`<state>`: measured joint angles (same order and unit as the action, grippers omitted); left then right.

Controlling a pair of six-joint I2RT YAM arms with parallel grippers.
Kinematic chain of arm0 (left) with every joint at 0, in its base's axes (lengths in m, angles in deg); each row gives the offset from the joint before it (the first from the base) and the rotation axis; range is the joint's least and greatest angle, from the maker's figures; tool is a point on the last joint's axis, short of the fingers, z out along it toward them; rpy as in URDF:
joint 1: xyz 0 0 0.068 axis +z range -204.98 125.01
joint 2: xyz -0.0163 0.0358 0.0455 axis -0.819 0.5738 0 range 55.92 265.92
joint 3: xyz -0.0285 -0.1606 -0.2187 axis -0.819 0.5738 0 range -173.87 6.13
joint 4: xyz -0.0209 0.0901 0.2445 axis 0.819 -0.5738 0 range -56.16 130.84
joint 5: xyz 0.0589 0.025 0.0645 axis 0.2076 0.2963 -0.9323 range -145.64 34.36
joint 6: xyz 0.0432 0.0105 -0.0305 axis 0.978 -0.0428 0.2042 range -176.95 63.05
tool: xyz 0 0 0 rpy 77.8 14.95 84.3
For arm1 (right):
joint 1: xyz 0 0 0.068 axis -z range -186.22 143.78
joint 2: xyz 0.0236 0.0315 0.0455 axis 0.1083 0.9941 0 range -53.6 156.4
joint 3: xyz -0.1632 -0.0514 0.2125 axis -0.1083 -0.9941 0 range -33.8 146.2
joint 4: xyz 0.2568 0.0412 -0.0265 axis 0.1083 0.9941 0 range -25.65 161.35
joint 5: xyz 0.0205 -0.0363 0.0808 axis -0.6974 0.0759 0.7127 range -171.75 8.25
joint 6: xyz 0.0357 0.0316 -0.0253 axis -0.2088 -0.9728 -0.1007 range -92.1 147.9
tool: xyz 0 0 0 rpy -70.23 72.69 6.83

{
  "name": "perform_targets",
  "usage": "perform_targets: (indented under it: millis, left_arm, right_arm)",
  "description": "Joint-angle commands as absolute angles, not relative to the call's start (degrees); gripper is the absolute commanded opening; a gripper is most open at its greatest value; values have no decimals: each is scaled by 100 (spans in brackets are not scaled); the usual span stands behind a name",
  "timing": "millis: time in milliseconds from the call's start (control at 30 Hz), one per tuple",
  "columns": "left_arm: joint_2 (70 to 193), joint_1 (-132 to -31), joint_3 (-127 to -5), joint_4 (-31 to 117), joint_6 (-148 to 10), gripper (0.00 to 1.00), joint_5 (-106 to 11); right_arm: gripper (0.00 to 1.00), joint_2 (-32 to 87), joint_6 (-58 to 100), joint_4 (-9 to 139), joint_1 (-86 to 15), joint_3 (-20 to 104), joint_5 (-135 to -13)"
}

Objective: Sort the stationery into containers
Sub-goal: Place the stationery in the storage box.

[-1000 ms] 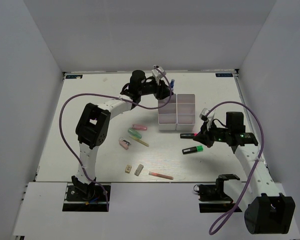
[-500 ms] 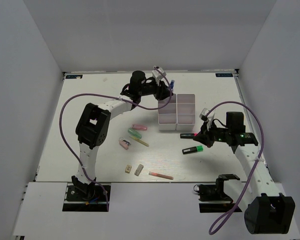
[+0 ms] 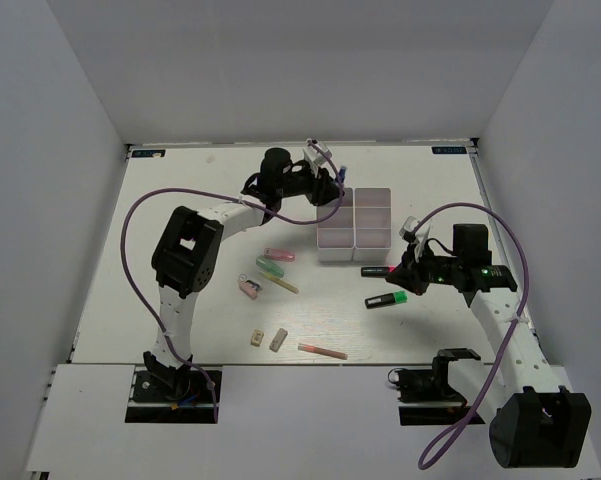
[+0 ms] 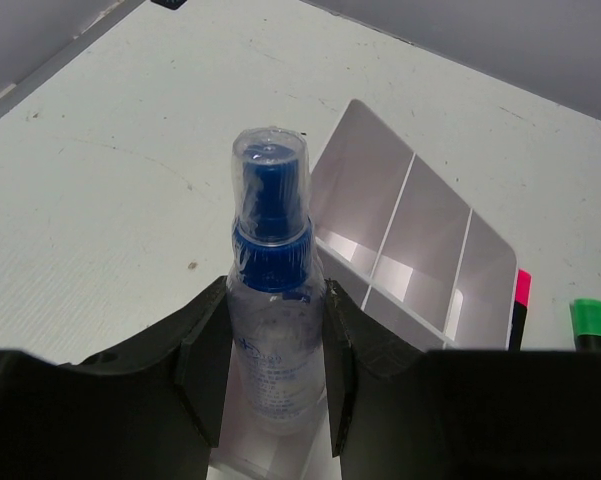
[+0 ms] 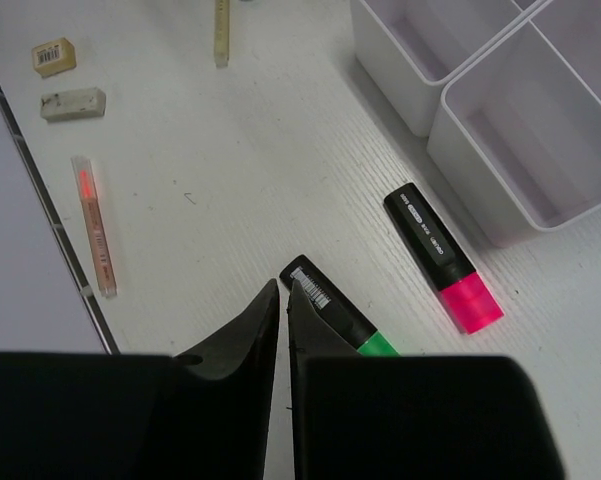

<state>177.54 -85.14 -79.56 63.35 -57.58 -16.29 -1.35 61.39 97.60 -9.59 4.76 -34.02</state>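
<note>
Right gripper (image 5: 284, 290): jaws nearly together with a thin slit between them, nothing held. In the right wrist view the tips hang well above the table, lined up with the black tail end of the green-capped highlighter (image 5: 332, 305). They don't touch it.

That highlighter's long axis runs diagonally across the wrist view, tail at the tips and cap disappearing under the gripper body. So it sits skewed to the jaw line, not square across it. My read: the jaws have to spread and the wrist turn a little before a clean pinch across the barrel.

Just beside it, on the container side, lies the pink-capped highlighter (image 5: 442, 257), roughly parallel and not touching. Beyond that is the white compartment box (image 5: 435, 140), its nearest cells bare in this view.

From the top view the right arm is clearly the nearer one for both highlighters (the left would have to reach across the box).

Left gripper (image 4: 275, 330): clenched on a small clear spray bottle with a blue cap (image 4: 272, 260), held upright at the box's far-left corner. Whether it's over a cell or just outside the wall, I can't tell.

On the table farther out:
- yellow pen (image 5: 220, 30)
- two erasers (image 5: 53, 56)
- pink pen (image 5: 93, 225)
- pastel markers (image 3: 270, 267), left of the box and closer to the left arm

Most of the sort looks still ahead.
</note>
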Motion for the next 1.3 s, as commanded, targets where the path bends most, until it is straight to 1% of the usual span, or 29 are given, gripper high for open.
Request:
perform_targets:
  millis: [0, 67, 100, 133, 200, 233, 267, 400, 433, 500, 533, 567, 600, 633, 667, 700, 733, 767, 800, 833, 867, 900, 933, 967, 1000, 1067, 1100, 1200, 1267]
  left_arm:
    - [17554, -8583, -7894, 6343, -5739, 47, -1635]
    - [17519, -8592, -7938, 6256, -5739, 52, -1671]
    - [17510, -8601, -7956, 6221, -5574, 57, -1758]
    - [17519, -8618, -8052, 6212, -5555, 59, -1767]
    - [17510, -8627, -8114, 6124, -5528, 65, -1846]
    - [17510, -8636, -8192, 6071, -5546, 65, -1864]
    - [17519, -8619, -8237, 6053, -5528, 67, -1916]
    - [17388, -8645, -8273, 5992, -5511, 68, -2110]
    - [17300, -8628, -8246, 6035, -5528, 68, -2128]
    - [17071, -8619, -8088, 6132, -5572, 68, -2251]
    - [16783, -8627, -8062, 6132, -5616, 66, -2303]
    - [16633, -8636, -7879, 6106, -5651, 63, -2382]
    - [16492, -8636, -7790, 6071, -5851, 57, -2400]
    - [16351, -8654, -7728, 6001, -5923, 47, -2531]
    - [15810, -8654, -7562, 5496, -6150, 25, -2610]
    - [15622, -8697, -7439, 5186, -6161, 16, -2707]
    - [15246, -8793, -7350, 4826, -6196, 10, -3047]
    - [14886, -8855, -7306, 4109, -6275, 6, -3477]
    - [14499, -8978, -7053, 3241, -6258, 6, -3647]
    - [14321, -9075, -6938, 2632, -6345, 6, -3996]
    - [13937, -9110, -6788, 2060, -6650, 19, -4478]
    - [13533, -9111, -6369, 1793, -6827, 24, -4675]
    - [13346, -9085, -6235, 1208, -7168, 32, -4990]
    - [13170, -9032, -6094, 897, -7346, 41, -5089]
    - [12672, -8814, -5814, 189, -7652, 65, -5020]
    - [12152, -8409, -5216, 25, -7577, 87, -4537]
    - [11783, -8164, -4509, -20, -7463, 100, -4579]
    - [10948, -7707, -3521, 294, -7401, 100, -4641]
    - [10603, -7556, -3141, 480, -7427, 100, -4659]
  right_arm:
    - [12, -131, 6226, 9853, -947, 548, -3227]
    - [12, -131, 6253, 9871, -929, 548, -3226]
    - [12, -131, 6261, 9889, -929, 548, -3227]
    - [15, -131, 6270, 9897, -938, 540, -3235]
    - [15, -140, 6279, 9889, -929, 540, -3227]
    - [15, -166, 6262, 9897, -938, 540, -3235]
    - [24, -166, 6270, 9906, -929, 540, -3253]
    - [25, -192, 6262, 9906, -929, 513, -3297]
    - [36, -201, 6262, 9915, -929, 522, -3340]
    - [68, -219, 6156, 9854, -920, 505, -3393]
    - [78, -227, 6069, 9819, -929, 504, -3454]
    - [91, -219, 6016, 9766, -929, 504, -3490]
    - [91, -210, 5911, 9740, -920, 513, -3551]
    - [83, -201, 5875, 9739, -929, 513, -3578]
    - [60, -192, 5866, 9713, -929, 513, -3595]
    - [1, -149, 5883, 9722, -929, 522, -3613]
    - [0, -114, 5866, 9757, -947, 531, -3683]
    - [0, -70, 5936, 9783, -929, 531, -3753]
    - [0, 9, 6258, 9870, -964, 583, -3771]
    - [13, 53, 6383, 9915, -964, 601, -3806]
    - [63, 106, 6541, 9941, -956, 645, -3763]
    - [90, 220, 7013, 10098, -929, 619, -3780]
    - [91, 256, 7583, 10134, -929, 593, -3754]
    - [91, 317, 8154, 10213, -920, 549, -3745]
    - [91, 387, 8430, 10292, -912, 487, -3762]
    - [91, 554, 9630, 10459, -894, 495, -3763]
    - [91, 642, 9906, 10564, -859, 513, -3806]
    - [85, 1081, 11014, 10959, -762, 880, -4016]
    - [75, 1678, 11427, 11197, -684, 1284, -4123]
